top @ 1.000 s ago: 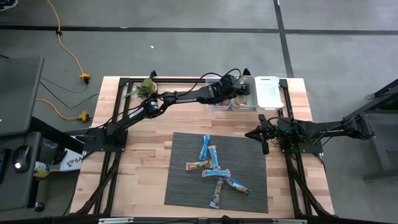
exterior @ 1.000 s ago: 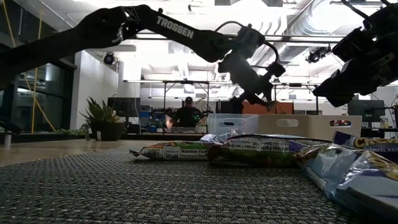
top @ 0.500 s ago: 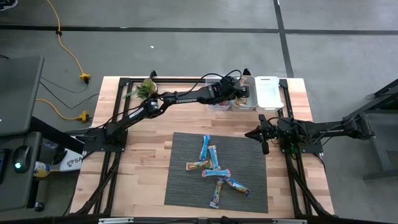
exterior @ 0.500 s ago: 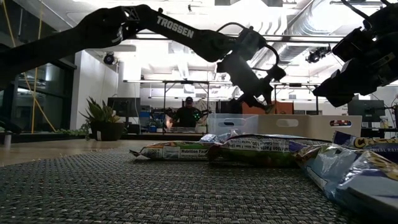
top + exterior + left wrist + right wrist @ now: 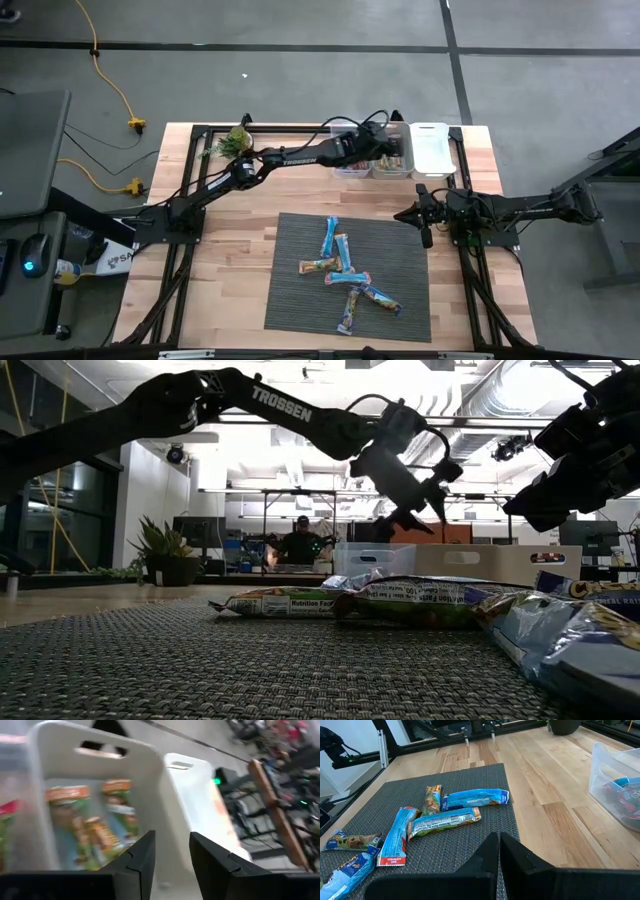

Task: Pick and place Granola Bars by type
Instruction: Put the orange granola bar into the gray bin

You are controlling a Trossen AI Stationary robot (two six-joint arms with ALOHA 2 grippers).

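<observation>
Over the middle bin at twelve o'clock on the table, the left gripper is spreading its fingers, now parted and empty, so its bar is probably dropped among the bars inside. The right gripper, closed on nothing, is waiting at three o'clock beside the mat, where six Granola Bars are waiting for sorting.

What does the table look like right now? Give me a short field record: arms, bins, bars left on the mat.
left gripper: over the middle bin, jaws apart, nothing between them
right gripper: hangs over the mat's right edge, jaws shut, empty
middle bin contents: green-and-orange granola bars
rightmost bin: looks empty
leftmost bin: holds blue and red wrappers
mat: dark woven, six or so granola bars loose on it, mostly blue
potted plant: far left corner of the table
</observation>
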